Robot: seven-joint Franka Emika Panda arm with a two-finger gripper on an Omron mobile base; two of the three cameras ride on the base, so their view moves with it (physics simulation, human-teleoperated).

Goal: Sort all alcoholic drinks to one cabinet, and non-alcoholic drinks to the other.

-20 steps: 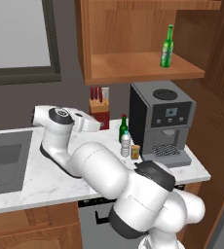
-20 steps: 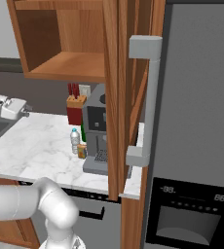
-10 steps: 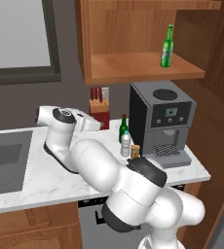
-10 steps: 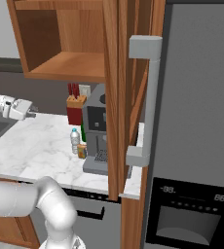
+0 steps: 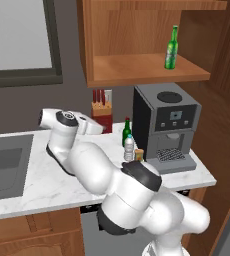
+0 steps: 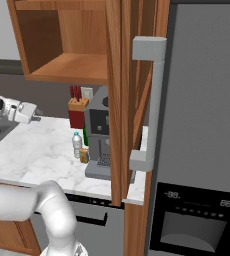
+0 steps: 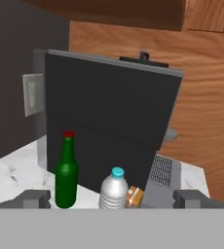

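From the left base view, a bright green beer bottle stands upright on the wide cabinet's shelf, while the darker green bottle and the water bottle stand on the marble counter beside the coffee machine. From the right base view, the water bottle stands just left of the coffee machine, by the tall cabinet door. In the hand view, the gripper has its fingertips spread wide, with the red-capped bottle and the blue-capped water bottle standing between them, farther off.

arm | swung slightly right | pincer nearer bottles
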